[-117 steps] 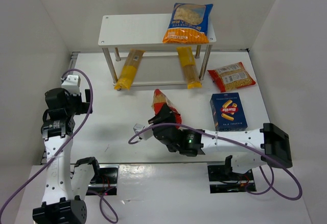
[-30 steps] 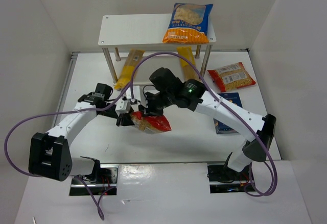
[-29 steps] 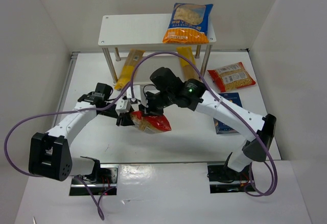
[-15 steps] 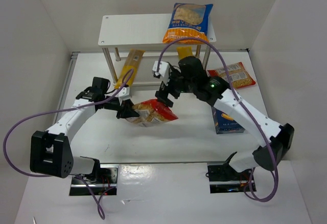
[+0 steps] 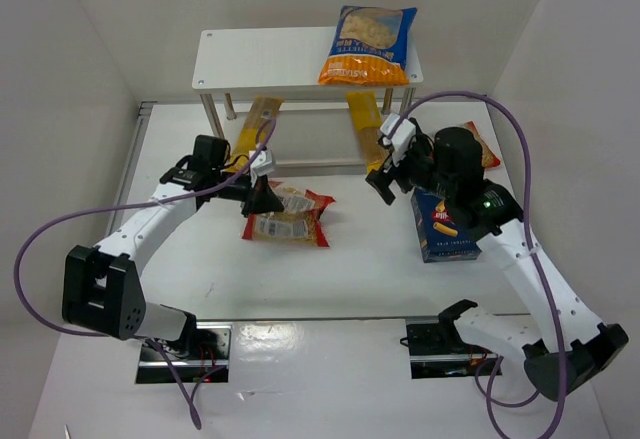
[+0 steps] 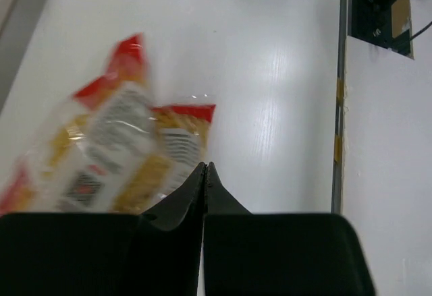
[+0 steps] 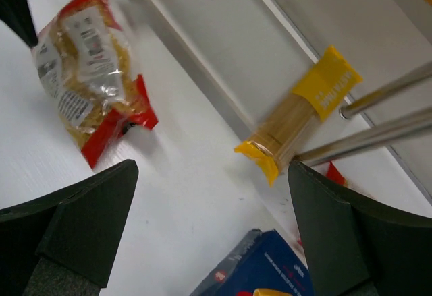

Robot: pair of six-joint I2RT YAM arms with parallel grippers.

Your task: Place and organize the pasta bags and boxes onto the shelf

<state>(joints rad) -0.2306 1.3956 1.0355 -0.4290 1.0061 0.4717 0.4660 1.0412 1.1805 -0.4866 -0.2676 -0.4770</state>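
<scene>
A red bag (image 5: 290, 216) of pasta hangs from my left gripper above the table in front of the shelf (image 5: 270, 59), blurred in the left wrist view (image 6: 101, 148). My left gripper (image 5: 264, 199) sits at the bag's left end, shut (image 6: 204, 168) on the plastic. My right gripper (image 5: 385, 174) hangs open (image 7: 212, 168) over bare table between the dark blue pasta box (image 5: 447, 231) and a yellow spaghetti pack (image 7: 304, 117). The orange-and-blue bag (image 5: 368, 44) rests on the shelf top. A second red bag (image 5: 490, 145) is mostly hidden behind the right arm.
Two spaghetti packs (image 5: 252, 131) (image 5: 365, 129) lie on the shelf's lower level, sticking out past its front. Thin metal legs (image 7: 385, 104) stand close to my right gripper. White walls enclose the table on the left, back and right. Purple cables loop over both arms.
The right gripper has let go of the red bag and drawn back to the right. The left arm took over the bag; it now hangs from the left gripper, and the left jaws have closed fully.
</scene>
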